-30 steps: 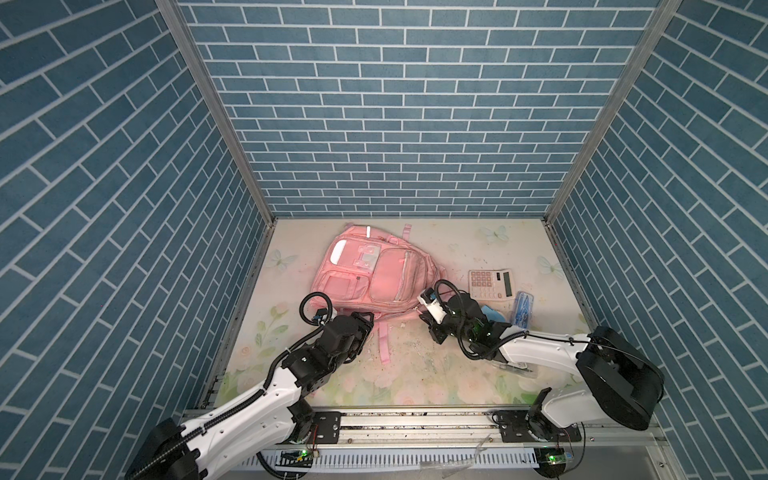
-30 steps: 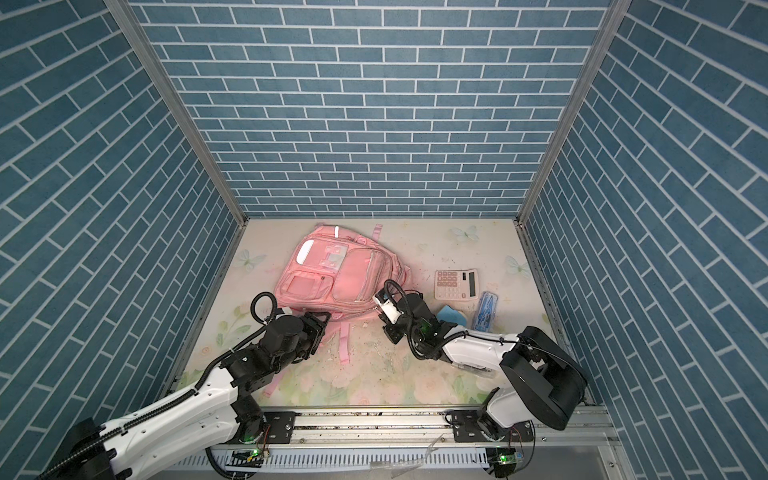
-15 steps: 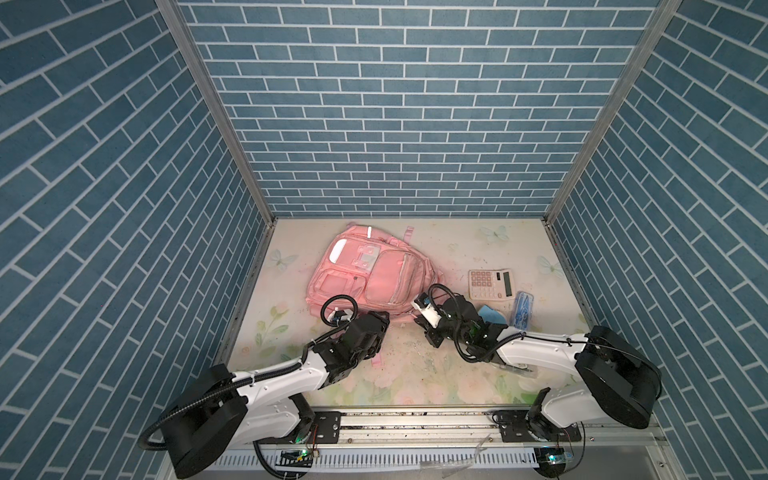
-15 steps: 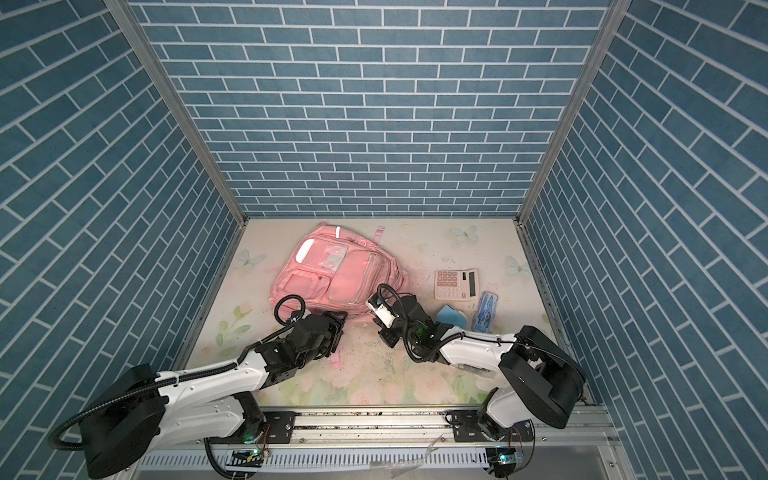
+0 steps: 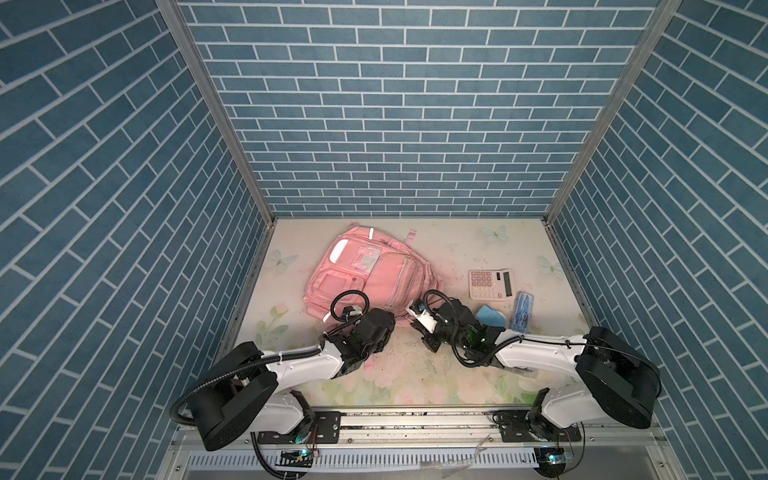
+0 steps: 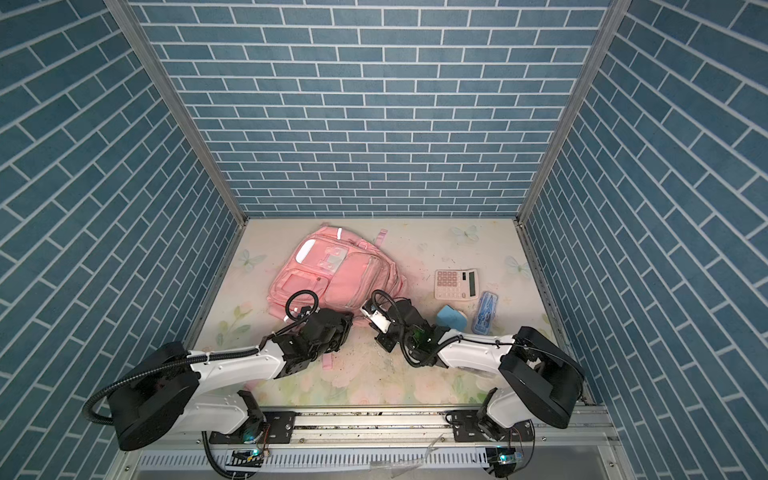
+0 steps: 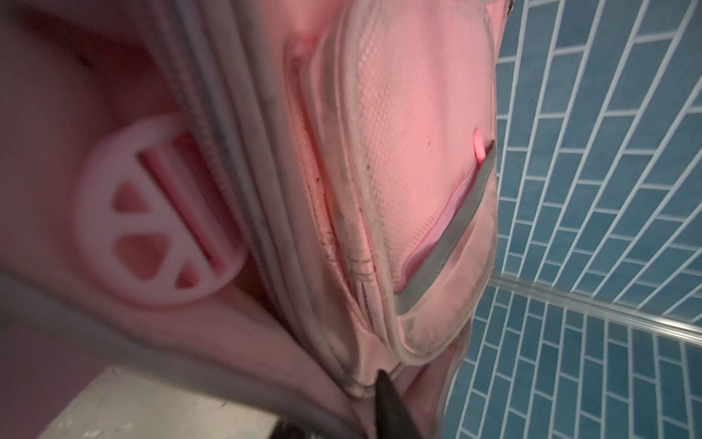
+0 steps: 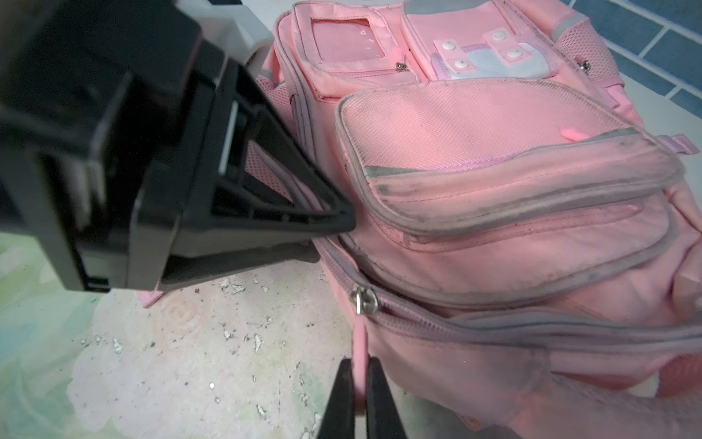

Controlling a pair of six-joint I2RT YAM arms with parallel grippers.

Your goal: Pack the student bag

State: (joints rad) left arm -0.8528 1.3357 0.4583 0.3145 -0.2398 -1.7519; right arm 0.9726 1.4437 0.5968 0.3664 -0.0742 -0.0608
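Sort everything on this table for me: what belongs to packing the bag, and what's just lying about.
For the job:
student bag
its zip pull, pinched by the right gripper
left gripper, closing on the bag's near edge
calculator, blue case, blue pad: likely the things to pack

Lying about:
white flecks on the mat
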